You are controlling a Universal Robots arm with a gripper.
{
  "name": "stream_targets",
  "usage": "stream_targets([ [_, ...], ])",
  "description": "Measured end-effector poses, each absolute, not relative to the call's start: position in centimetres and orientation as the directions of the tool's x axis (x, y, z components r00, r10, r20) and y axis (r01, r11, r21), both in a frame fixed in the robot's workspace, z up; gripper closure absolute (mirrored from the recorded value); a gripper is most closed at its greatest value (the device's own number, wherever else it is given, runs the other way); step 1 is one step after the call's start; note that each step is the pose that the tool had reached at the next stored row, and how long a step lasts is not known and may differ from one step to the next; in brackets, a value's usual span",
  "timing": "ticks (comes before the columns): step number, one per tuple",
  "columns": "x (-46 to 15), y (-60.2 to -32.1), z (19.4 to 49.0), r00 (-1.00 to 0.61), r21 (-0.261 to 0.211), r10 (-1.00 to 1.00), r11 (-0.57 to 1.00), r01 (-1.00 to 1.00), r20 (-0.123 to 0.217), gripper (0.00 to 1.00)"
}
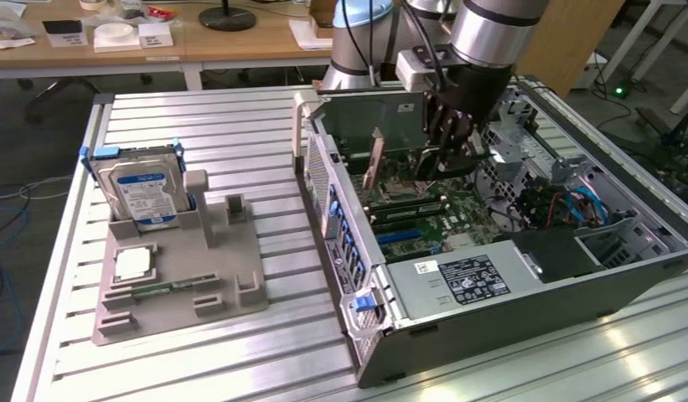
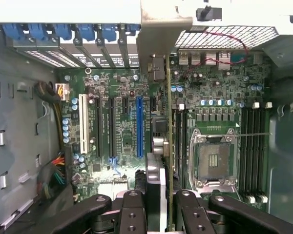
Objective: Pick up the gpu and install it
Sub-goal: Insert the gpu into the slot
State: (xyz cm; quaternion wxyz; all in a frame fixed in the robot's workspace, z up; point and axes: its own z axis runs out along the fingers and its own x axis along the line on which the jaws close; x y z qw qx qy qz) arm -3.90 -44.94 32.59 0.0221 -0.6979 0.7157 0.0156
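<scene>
Clamped edge-on between partly closed black metal fingers point(image 2: 132, 212): thin, flat, dark gpu point(image 2: 169, 122); silver bracket point(image 2: 158, 34) at one end; upright over green motherboard point(image 2: 122, 126) inside grey steel case point(image 1: 489, 318).

Nothing readable so far. The blue-and-white label on the silver hard drive point(image 1: 146, 191) has print too fine to make out. Same with the black sticker with white lettering point(image 1: 473, 279) on the grey power-supply box point(image 1: 511, 270), and the small white tag point(image 1: 424, 267) beside it.
</scene>
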Motion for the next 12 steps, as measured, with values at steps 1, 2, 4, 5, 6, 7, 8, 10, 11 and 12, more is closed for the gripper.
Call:
stream_targets([
  [1,-3.9,-45.0,32.5,-0.025,-0.008,-0.998,0.025,-1.0,-0.053,0.72],
  [2,-3.9,-45.1,32.4,-0.025,-0.008,-0.998,0.025,-1.0,-0.053,0.72],
  [4,-3.9,-45.2,32.3,-0.025,-0.008,-0.998,0.026,-1.0,-0.053,0.72],
  [5,-3.9,-45.2,32.2,-0.025,-0.008,-0.998,0.026,-1.0,-0.053,0.72],
  [6,-3.9,-45.3,32.2,-0.025,-0.008,-0.998,0.026,-1.0,-0.053,0.72],
  [7,-3.9,-45.3,32.1,-0.025,-0.008,-0.998,0.026,-1.0,-0.053,0.72],
  [8,-3.9,-45.3,32.0,-0.025,-0.008,-0.998,0.026,-1.0,-0.053,0.72],
  [10,-4.1,-45.3,31.7,-0.025,-0.008,-0.998,0.025,-1.0,-0.053,0.72],
  [11,-4.1,-45.3,31.6,-0.025,-0.008,-0.998,0.026,-1.0,-0.053,0.72],
  [12,-4.1,-45.3,31.4,-0.025,-0.008,-0.998,0.025,-1.0,-0.053,0.72],
])
